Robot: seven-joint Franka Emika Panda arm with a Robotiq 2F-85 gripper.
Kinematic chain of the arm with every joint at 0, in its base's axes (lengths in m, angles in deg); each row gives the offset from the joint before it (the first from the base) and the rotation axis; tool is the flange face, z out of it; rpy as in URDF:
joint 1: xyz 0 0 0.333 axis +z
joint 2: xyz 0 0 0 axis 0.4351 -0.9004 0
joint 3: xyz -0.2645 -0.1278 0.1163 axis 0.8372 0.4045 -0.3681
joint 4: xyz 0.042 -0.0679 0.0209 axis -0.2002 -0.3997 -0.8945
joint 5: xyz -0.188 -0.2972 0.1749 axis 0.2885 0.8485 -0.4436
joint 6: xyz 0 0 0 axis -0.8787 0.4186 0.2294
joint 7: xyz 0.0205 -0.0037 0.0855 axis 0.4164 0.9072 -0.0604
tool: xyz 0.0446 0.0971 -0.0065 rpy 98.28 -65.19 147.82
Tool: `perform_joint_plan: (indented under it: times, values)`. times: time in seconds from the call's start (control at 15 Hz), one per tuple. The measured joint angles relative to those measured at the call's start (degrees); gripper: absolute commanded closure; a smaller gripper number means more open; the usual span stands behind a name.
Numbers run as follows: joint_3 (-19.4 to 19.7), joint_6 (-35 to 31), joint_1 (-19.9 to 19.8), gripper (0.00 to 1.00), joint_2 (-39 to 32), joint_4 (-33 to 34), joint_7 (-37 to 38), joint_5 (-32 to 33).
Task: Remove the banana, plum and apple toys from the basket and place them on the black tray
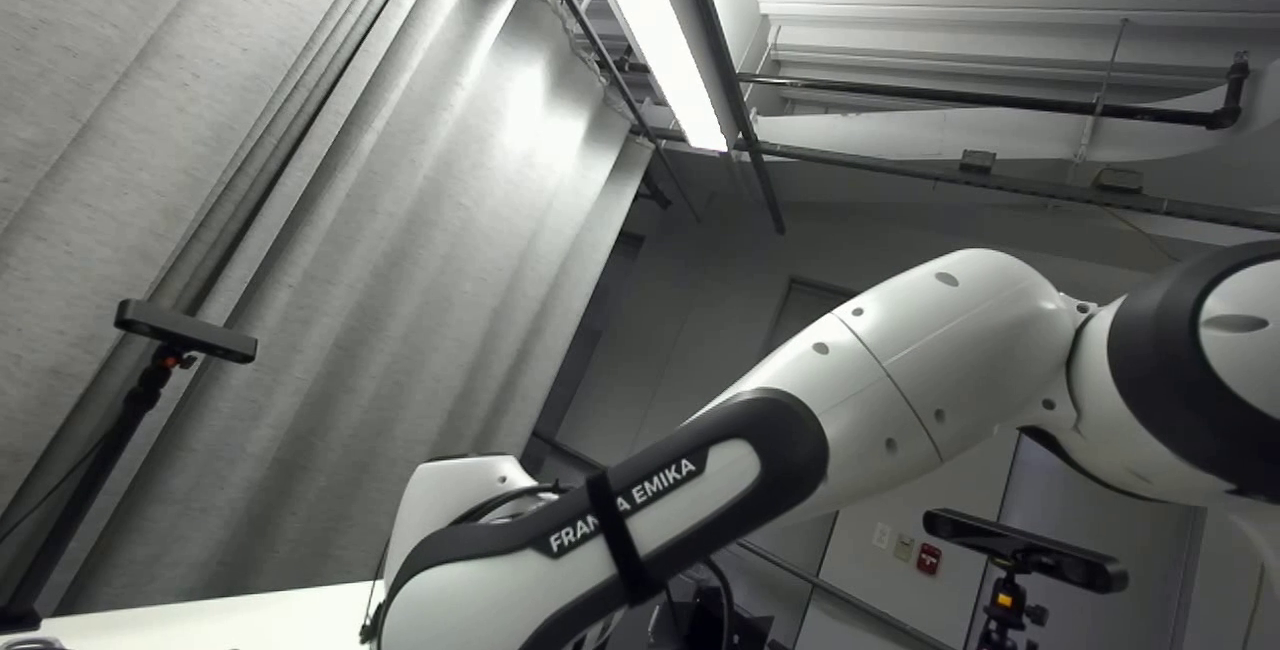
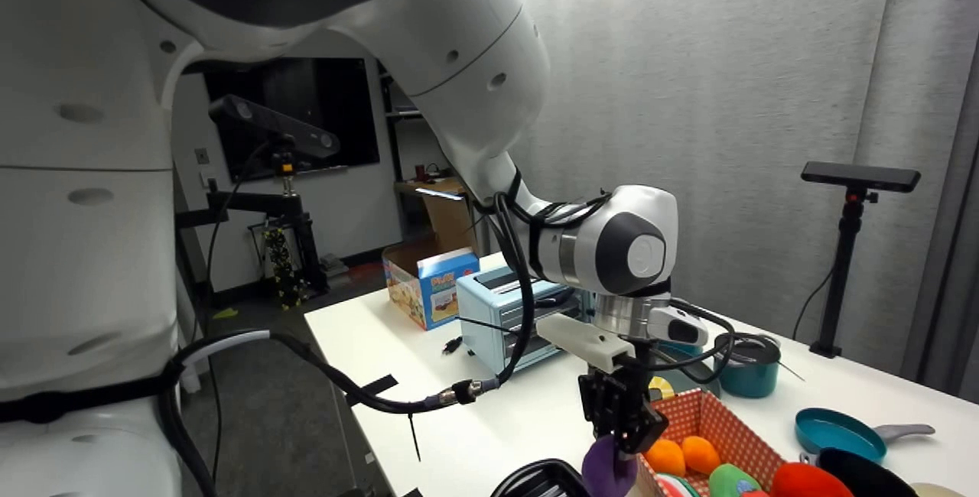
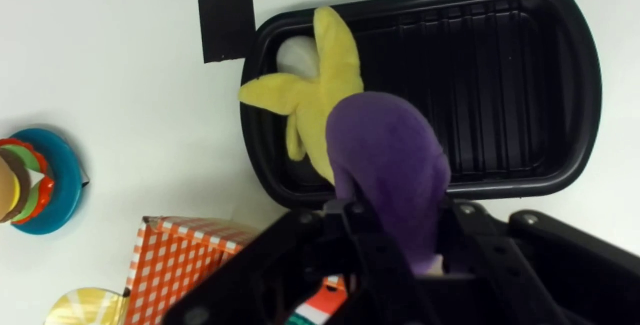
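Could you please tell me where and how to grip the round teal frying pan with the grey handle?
Probably the slim grey handle, pinched across its width from above: in an exterior view it juts from the shallow teal pan.

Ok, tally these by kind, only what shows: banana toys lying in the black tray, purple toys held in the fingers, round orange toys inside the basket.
Yellow banana toy in the black tray: 1
Purple toy held between the fingers: 1
Round orange toys showing inside the basket: 2
Total: 4
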State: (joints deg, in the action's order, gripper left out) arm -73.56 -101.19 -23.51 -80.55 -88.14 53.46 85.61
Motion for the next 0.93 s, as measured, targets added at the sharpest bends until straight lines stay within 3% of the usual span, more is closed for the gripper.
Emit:
perform_joint_plan:
  times: [0.4,0.93]
  values:
    - [-0.7,0.2,0.7,0.02,-1.6,0.0,-0.1,0.1]
    - [0.5,0.1,0.4,0.00,-1.3,1.2,0.1,0.1]
